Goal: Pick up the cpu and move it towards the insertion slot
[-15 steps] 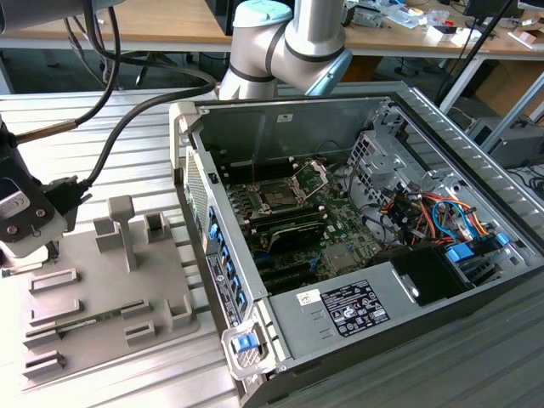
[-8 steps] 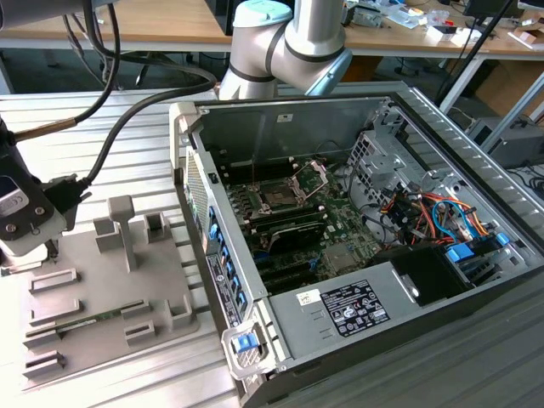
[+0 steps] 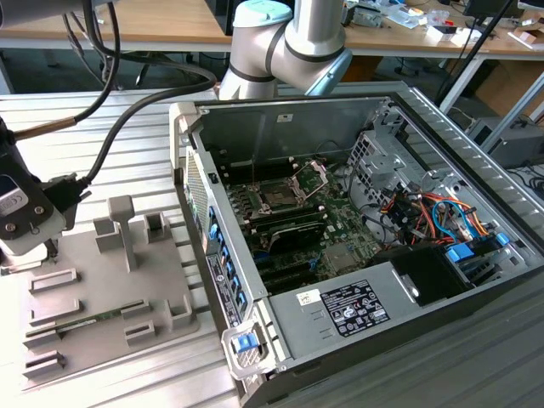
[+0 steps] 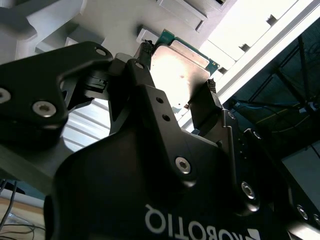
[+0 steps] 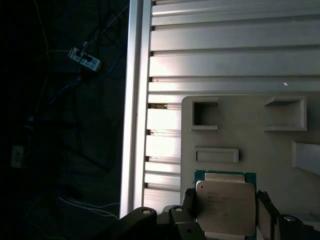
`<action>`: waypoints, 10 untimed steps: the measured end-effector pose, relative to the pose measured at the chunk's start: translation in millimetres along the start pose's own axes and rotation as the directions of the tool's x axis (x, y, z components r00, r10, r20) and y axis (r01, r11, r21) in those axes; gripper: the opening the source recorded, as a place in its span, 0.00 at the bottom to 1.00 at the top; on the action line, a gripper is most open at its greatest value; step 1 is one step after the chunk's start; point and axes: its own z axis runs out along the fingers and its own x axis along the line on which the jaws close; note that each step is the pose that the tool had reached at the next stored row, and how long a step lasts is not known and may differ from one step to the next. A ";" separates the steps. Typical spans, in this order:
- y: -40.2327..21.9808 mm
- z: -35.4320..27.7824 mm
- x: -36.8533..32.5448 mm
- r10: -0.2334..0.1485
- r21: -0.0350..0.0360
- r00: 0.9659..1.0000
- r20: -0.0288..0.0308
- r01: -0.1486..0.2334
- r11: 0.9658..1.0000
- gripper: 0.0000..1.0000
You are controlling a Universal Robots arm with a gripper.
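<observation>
The cpu (image 5: pixel 225 205), a flat square chip with a pale metal top and a green edge, sits between the two black fingers of my gripper (image 5: pixel 226 212). In the second wrist view the fingertips (image 4: pixel 145 50) press on opposite edges of the cpu (image 4: pixel 180 67), so the gripper is shut on it. It hangs over the grey tray (image 5: pixel 250 135) near that tray's edge. In the exterior view the tool head (image 3: pixel 21 212) is at the far left over the grey tray (image 3: pixel 102 297). The insertion slot (image 3: pixel 276 195), with its bracket raised, lies inside the open computer case, well to the exterior view's right.
The open computer case (image 3: pixel 365 314) has a tall side wall (image 3: pixel 212 255) between tray and board. The tray carries upright grey blocks (image 3: pixel 123 225) and a memory stick (image 3: pixel 76 325). Thick cables (image 3: pixel 110 136) hang over the slatted aluminium table (image 5: pixel 225 55), whose edge drops off to dark floor (image 5: pixel 60 125).
</observation>
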 end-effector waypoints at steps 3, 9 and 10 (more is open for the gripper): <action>0.0 -0.8 0.0 0.000 0.000 1.000 0.000 0.000 1.000 0.55; 0.1 -2.1 0.0 0.000 0.000 1.000 0.000 0.000 1.000 0.55; 0.1 -2.2 0.0 0.000 0.000 1.000 0.000 0.000 1.000 0.55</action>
